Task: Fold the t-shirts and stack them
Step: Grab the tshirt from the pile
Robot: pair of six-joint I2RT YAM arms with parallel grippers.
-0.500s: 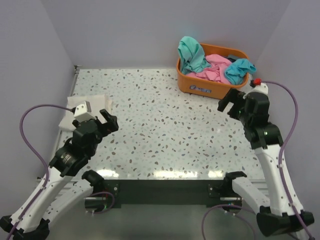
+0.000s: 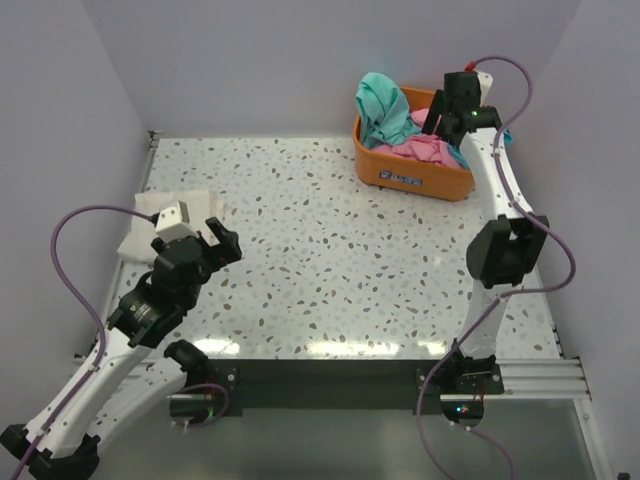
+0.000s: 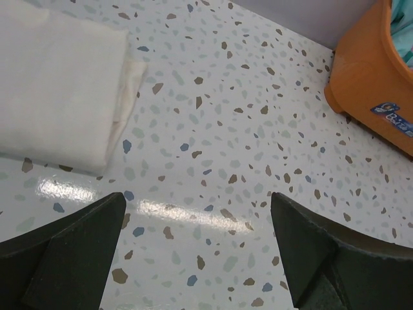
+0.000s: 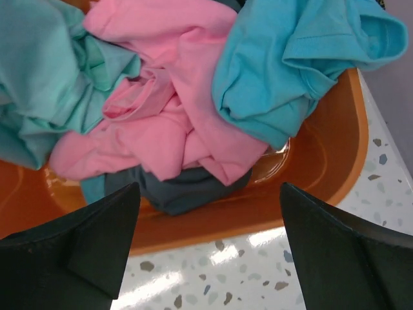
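Right end effector (image 4: 208, 206) hangs open and empty over the far-right tub (image 4: 322, 161), where the pink shirt (image 4: 168, 123) tangles with a teal shirt (image 4: 290, 71) and the grey shirt (image 4: 181, 186), so one pinch could drag out several.

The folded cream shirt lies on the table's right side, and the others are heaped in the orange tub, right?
Not quite. The top external view shows the folded cream shirt on the left side of the table. The other shirts are indeed heaped in the orange tub.
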